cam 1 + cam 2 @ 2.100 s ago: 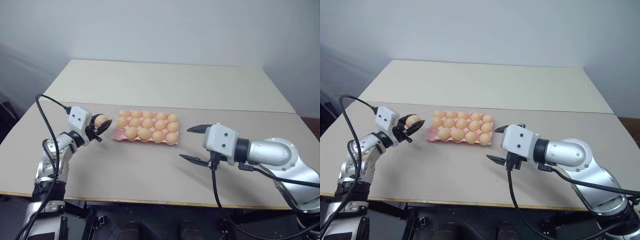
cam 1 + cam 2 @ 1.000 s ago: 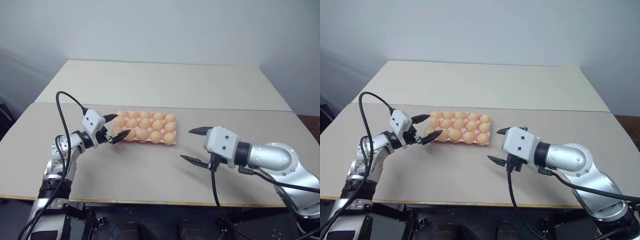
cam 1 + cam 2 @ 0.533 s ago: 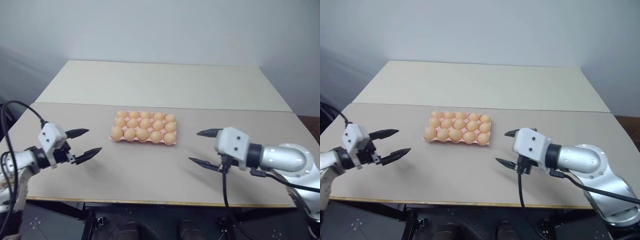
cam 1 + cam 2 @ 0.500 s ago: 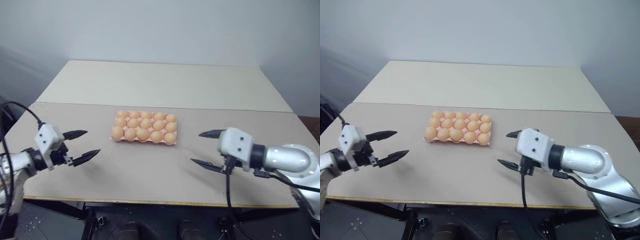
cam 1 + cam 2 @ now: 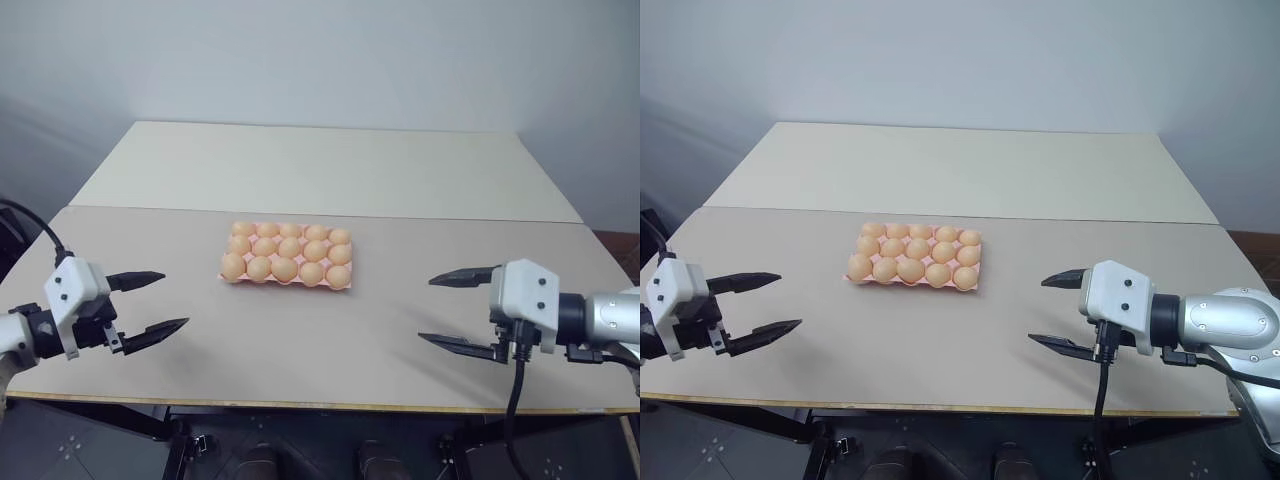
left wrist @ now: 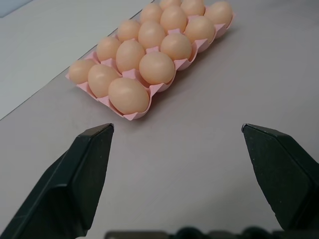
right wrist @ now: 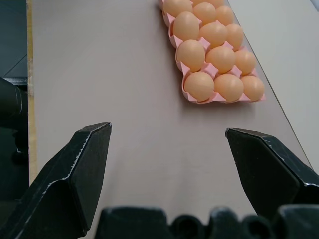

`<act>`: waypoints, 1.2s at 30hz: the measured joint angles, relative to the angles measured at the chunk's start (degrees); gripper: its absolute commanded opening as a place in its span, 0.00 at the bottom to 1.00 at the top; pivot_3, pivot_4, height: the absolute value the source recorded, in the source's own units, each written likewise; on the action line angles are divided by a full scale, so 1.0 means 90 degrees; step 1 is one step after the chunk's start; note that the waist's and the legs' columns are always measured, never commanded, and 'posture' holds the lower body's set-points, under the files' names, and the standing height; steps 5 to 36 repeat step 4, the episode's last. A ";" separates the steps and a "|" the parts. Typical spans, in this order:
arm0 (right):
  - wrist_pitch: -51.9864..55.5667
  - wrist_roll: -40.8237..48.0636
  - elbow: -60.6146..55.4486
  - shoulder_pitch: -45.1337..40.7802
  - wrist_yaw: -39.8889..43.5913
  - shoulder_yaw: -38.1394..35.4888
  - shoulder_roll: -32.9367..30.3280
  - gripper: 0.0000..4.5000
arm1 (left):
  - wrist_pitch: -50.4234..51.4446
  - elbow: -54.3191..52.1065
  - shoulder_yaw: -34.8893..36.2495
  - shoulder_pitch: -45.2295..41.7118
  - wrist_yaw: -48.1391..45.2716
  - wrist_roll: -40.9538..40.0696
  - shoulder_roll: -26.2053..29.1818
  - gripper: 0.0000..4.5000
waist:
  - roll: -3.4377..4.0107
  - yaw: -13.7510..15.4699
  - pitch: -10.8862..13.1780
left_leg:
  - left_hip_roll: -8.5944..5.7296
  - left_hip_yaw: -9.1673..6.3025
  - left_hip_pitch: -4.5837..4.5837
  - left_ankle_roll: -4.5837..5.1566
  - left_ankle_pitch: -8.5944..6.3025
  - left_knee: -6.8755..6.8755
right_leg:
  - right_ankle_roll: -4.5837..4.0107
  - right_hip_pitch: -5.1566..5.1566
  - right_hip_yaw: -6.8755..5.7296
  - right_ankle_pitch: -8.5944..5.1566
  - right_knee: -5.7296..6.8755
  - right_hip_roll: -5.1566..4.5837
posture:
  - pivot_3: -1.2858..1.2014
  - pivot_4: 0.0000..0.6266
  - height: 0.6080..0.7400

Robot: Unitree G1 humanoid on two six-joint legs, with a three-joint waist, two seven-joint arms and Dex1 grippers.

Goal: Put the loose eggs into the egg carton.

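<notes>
Pink egg carton point(image 5: 286, 257) full of eggs point(image 5: 285, 268), all fifteen cups taken.
Left gripper point(image 5: 150, 304) and right gripper point(image 5: 457, 311) flank it well apart, both spread wide and empty.

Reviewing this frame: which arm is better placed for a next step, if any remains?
Neither. The pink moulded egg carton shows all fifteen cups filled with pale orange-tan eggs; the left gripper and right gripper both hang open, apart from it.

Two head views look forward and down from above at a table point(image 5: 320, 330) with an egg carton point(image 5: 287, 256) at frame centre, while both low, close wrist views face that same egg carton from opposite sides.
</notes>
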 measured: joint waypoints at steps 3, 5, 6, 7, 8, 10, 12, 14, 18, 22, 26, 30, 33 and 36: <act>-0.0004 0.0002 0.0001 0.0004 -0.0011 0.0000 0.0000 0.95 | 0.0207 -0.0120 0.0109 0.0055 -0.0060 -0.0189 0.0038 1.00 | 0.0000 0.0004 0.0000 | 0.0000 0.0000 0.0001 0.0000 0.0000 0.0001 | 0.0000 0.0001 0.0000 0.0000 0.0001 0.0000 | 0.52 0.24 1.00; -0.0007 0.0002 0.0005 0.0011 -0.0010 0.0002 0.0000 0.95 | 0.0336 -0.0195 0.0164 0.0086 -0.0066 -0.0242 0.0043 1.00 | 0.0000 0.0005 0.0000 | 0.0000 0.0000 0.0002 0.0000 0.0000 0.0001 | 0.0000 0.0002 0.0000 0.0000 0.0001 0.0000 | 0.52 0.24 1.00; -0.0007 0.0002 0.0005 0.0011 -0.0010 0.0002 0.0000 0.95 | 0.0336 -0.0195 0.0164 0.0086 -0.0066 -0.0242 0.0043 1.00 | 0.0000 0.0005 0.0000 | 0.0000 0.0000 0.0002 0.0000 0.0000 0.0001 | 0.0000 0.0002 0.0000 0.0000 0.0001 0.0000 | 0.52 0.24 1.00; -0.0007 0.0002 0.0005 0.0011 -0.0010 0.0002 0.0000 0.95 | 0.0336 -0.0195 0.0164 0.0086 -0.0066 -0.0242 0.0043 1.00 | 0.0000 0.0005 0.0000 | 0.0000 0.0000 0.0002 0.0000 0.0000 0.0001 | 0.0000 0.0002 0.0000 0.0000 0.0001 0.0000 | 0.52 0.24 1.00; -0.0007 0.0002 0.0005 0.0011 -0.0010 0.0002 0.0000 0.95 | 0.0336 -0.0195 0.0164 0.0086 -0.0066 -0.0242 0.0043 1.00 | 0.0000 0.0005 0.0000 | 0.0000 0.0000 0.0002 0.0000 0.0000 0.0001 | 0.0000 0.0002 0.0000 0.0000 0.0001 0.0000 | 0.52 0.24 1.00; -0.0007 0.0002 0.0005 0.0011 -0.0010 0.0002 0.0000 0.95 | 0.0336 -0.0195 0.0164 0.0086 -0.0066 -0.0242 0.0043 1.00 | 0.0000 0.0005 0.0000 | 0.0000 0.0000 0.0002 0.0000 0.0000 0.0001 | 0.0000 0.0002 0.0000 0.0000 0.0001 0.0000 | 0.52 0.24 1.00; -0.0007 0.0002 0.0005 0.0011 -0.0010 0.0002 0.0000 0.95 | 0.0336 -0.0195 0.0164 0.0086 -0.0066 -0.0242 0.0043 1.00 | 0.0000 0.0005 0.0000 | 0.0000 0.0000 0.0002 0.0000 0.0000 0.0001 | 0.0000 0.0002 0.0000 0.0000 0.0001 0.0000 | 0.52 0.24 1.00; -0.0007 0.0002 0.0005 0.0011 -0.0010 0.0002 0.0000 0.95 | 0.0336 -0.0195 0.0164 0.0086 -0.0066 -0.0242 0.0043 1.00 | 0.0000 0.0005 0.0000 | 0.0000 0.0000 0.0002 0.0000 0.0000 0.0001 | 0.0000 0.0002 0.0000 0.0000 0.0001 0.0000 | 0.52 0.24 1.00; -0.0007 0.0002 0.0005 0.0011 -0.0010 0.0002 0.0000 0.95 | 0.0336 -0.0195 0.0164 0.0086 -0.0066 -0.0242 0.0043 1.00 | 0.0000 0.0005 0.0000 | 0.0000 0.0000 0.0002 0.0000 0.0000 0.0001 | 0.0000 0.0002 0.0000 0.0000 0.0001 0.0000 | 0.52 0.24 1.00; -0.0007 0.0002 0.0005 0.0011 -0.0010 0.0002 0.0000 0.95 | 0.0336 -0.0195 0.0164 0.0086 -0.0066 -0.0242 0.0043 1.00 | 0.0000 0.0005 0.0000 | 0.0000 0.0000 0.0002 0.0000 0.0000 0.0001 | 0.0000 0.0002 0.0000 0.0000 0.0001 0.0000 | 0.52 0.24 1.00; -0.0007 0.0002 0.0005 0.0011 -0.0010 0.0002 0.0000 0.95 | 0.0336 -0.0195 0.0164 0.0086 -0.0066 -0.0242 0.0043 1.00 | 0.0000 0.0005 0.0000 | 0.0000 0.0000 0.0002 0.0000 0.0000 0.0001 | 0.0000 0.0002 0.0000 0.0000 0.0001 0.0000 | 0.52 0.24 1.00; -0.0007 0.0002 0.0005 0.0011 -0.0010 0.0002 0.0000 0.95 | 0.0336 -0.0195 0.0164 0.0086 -0.0066 -0.0242 0.0043 1.00 | 0.0000 0.0005 0.0000 | 0.0000 0.0000 0.0002 0.0000 0.0000 0.0001 | 0.0000 0.0002 0.0000 0.0000 0.0001 0.0000 | 0.52 0.24 1.00; -0.0007 0.0002 0.0005 0.0011 -0.0010 0.0002 0.0000 0.95 | 0.0336 -0.0195 0.0164 0.0086 -0.0066 -0.0242 0.0043 1.00 | 0.0000 0.0005 0.0000 | 0.0000 0.0000 0.0002 0.0000 0.0000 0.0001 | 0.0000 0.0002 0.0000 0.0000 0.0001 0.0000 | 0.52 0.24 1.00; -0.0007 0.0002 0.0005 0.0011 -0.0010 0.0002 0.0000 0.95 | 0.0336 -0.0195 0.0164 0.0086 -0.0066 -0.0242 0.0043 1.00 | 0.0000 0.0005 0.0000 | 0.0000 0.0000 0.0002 0.0000 0.0000 0.0001 | 0.0000 0.0002 0.0000 0.0000 0.0001 0.0000 | 0.52 0.24 1.00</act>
